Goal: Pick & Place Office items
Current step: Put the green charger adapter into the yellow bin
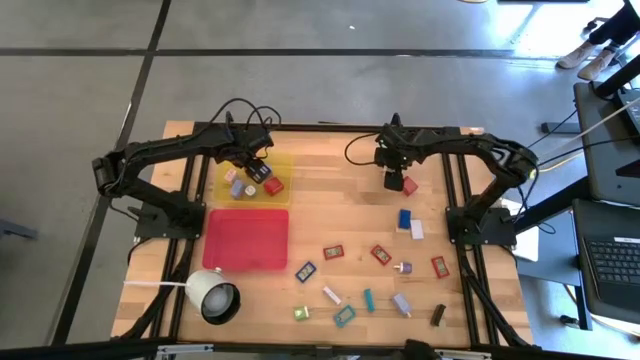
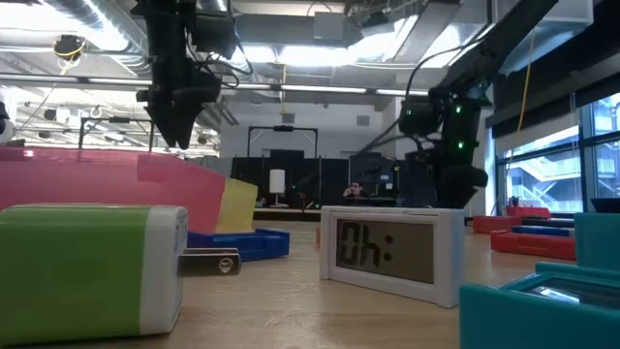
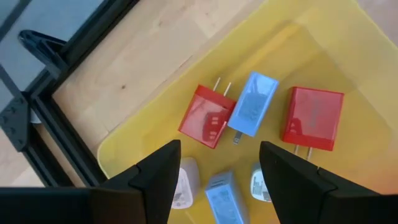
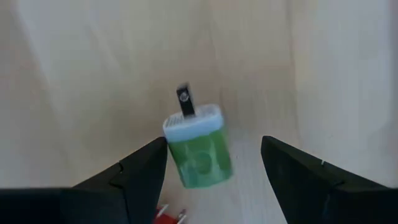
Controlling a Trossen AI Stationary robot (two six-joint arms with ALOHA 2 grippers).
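- The left gripper (image 3: 219,149) is hovering over the yellow tray (image 3: 348,56) at the table's back left. Its fingers are standing apart and holding nothing.
- Two red plug adapters (image 3: 208,115) and a pale blue charger (image 3: 254,104) are lying in that tray. The fingers are cutting off the white and blue pieces nearer the camera.
- The red tray (image 1: 246,238) is sitting just in front, with bare wood lying open to its right.
- The small office items (image 1: 333,252) are lying scattered across the front right, too tiny to identify.
- The right gripper (image 4: 213,143) is hanging at the back centre-right with its fingers spread wide. A blurred green charger (image 4: 198,146) is showing between them, untouched. A red block (image 1: 409,185) is sitting just beside it.
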